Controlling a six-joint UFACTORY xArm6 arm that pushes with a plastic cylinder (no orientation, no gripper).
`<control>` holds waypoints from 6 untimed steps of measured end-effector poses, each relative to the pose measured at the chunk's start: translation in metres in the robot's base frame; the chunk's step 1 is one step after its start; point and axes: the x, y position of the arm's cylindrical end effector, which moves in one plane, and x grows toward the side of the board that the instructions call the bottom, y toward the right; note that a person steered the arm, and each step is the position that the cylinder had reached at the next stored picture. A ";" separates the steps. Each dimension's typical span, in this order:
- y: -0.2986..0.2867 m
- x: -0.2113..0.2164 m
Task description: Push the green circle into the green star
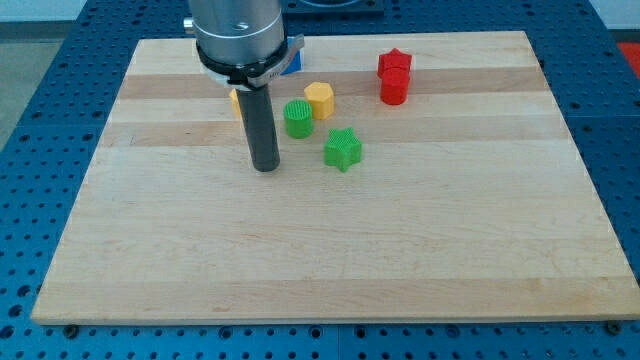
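Note:
The green circle (298,118) stands on the wooden board (330,250) in the upper middle of the view. The green star (343,149) lies just below and to the right of it, a small gap apart. My tip (265,166) rests on the board to the left of both, slightly below the green circle and about level with the star. It touches neither block.
A yellow hexagon (319,99) sits right above the green circle. A red star (394,64) and a red cylinder (394,88) stand together at the upper right. A blue block (293,62) and a yellow block (235,99) are partly hidden behind the arm.

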 end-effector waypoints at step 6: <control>0.045 -0.004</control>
